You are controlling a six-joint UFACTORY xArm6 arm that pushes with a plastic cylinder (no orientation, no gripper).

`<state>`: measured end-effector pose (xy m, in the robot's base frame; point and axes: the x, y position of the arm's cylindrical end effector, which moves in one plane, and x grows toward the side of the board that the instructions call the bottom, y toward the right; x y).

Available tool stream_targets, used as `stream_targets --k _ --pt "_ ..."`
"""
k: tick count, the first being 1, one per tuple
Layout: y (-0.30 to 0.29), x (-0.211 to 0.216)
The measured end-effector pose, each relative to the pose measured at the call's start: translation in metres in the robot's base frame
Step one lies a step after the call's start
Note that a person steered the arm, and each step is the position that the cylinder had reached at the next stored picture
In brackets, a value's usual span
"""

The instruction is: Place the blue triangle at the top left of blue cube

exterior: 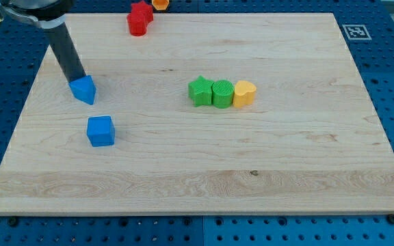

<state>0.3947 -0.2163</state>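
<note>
The blue triangle [84, 89] lies near the board's left side. The blue cube [101, 131] sits just below it and slightly to the view's right, with a small gap between them. My tip [76, 79] touches the triangle's upper left edge, and the dark rod slants up from it to the view's top left.
A green star [199, 91], a green cylinder-like block [221, 93] and a yellow block [244, 93] stand in a tight row at mid-board. A red block [139, 18] and an orange block [159, 3] sit at the top edge. A fiducial tag [355, 31] lies off the board's top right corner.
</note>
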Motion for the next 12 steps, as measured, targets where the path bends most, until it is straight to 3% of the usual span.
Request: stream_targets --k 2,4,6,12 --pt "-0.029 0.0" --pt "0.03 0.001" --pt "0.01 0.002" --pt "0.07 0.042"
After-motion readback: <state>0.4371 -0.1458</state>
